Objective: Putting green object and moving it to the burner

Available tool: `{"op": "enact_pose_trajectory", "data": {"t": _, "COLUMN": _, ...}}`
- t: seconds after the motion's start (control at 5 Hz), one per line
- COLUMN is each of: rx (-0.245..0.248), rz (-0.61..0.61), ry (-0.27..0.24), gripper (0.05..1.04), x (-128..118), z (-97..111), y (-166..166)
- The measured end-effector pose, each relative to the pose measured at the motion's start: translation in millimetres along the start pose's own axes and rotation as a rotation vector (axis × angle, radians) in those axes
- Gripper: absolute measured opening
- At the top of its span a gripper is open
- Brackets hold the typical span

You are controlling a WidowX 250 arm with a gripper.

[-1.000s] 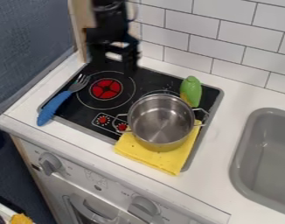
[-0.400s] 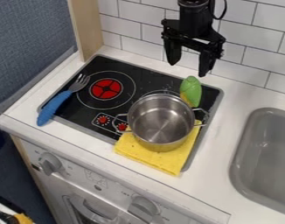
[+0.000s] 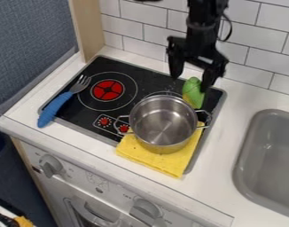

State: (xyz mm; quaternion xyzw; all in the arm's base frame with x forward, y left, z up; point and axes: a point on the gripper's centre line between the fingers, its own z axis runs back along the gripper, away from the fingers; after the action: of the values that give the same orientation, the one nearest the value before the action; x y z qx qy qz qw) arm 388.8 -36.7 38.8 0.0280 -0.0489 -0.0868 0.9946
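One green object (image 3: 193, 94) lies just beyond the pot (image 3: 163, 122), long axis running toward it, and below the claw (image 3: 190, 83), whose fingers stand apart.

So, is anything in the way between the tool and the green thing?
No, nothing visible is between the open tool and the green object. The pot sits close beside it, nearer the oven knobs.
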Motion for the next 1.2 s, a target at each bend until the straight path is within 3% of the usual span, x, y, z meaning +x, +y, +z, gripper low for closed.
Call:
{"op": "enact_pose_trajectory", "data": {"t": 0.2, "rx": -0.003, "rz": 0.006, "ry": 0.023, "gripper": 0.948, "x": -5, "z": -14, "y": -2}}
{"op": "enact_pose_trajectory", "data": {"t": 0.4, "rx": -0.02, "rz": -0.012, "ry": 0.028, "gripper": 0.731, "x": -11, "z": -17, "y": -9}}
{"op": "enact_pose_trajectory", "data": {"t": 0.6, "rx": -0.03, "rz": -0.032, "ry": 0.027, "gripper": 0.727, "x": -15, "z": -15, "y": -11}}
{"op": "enact_pose_trajectory", "data": {"t": 0.8, "rx": -0.043, "rz": -0.037, "ry": 0.021, "gripper": 0.727, "x": -17, "z": -3, "y": -5}}
{"op": "enact_pose_trajectory", "data": {"t": 1.0, "rx": -0.066, "rz": 0.064, "ry": -0.054, "gripper": 0.727, "x": -6, "z": 32, "y": 35}}
{"op": "enact_pose_trajectory", "data": {"t": 1.2, "rx": -0.066, "rz": 0.214, "ry": -0.113, "gripper": 0.727, "x": 6, "z": 66, "y": 101}}
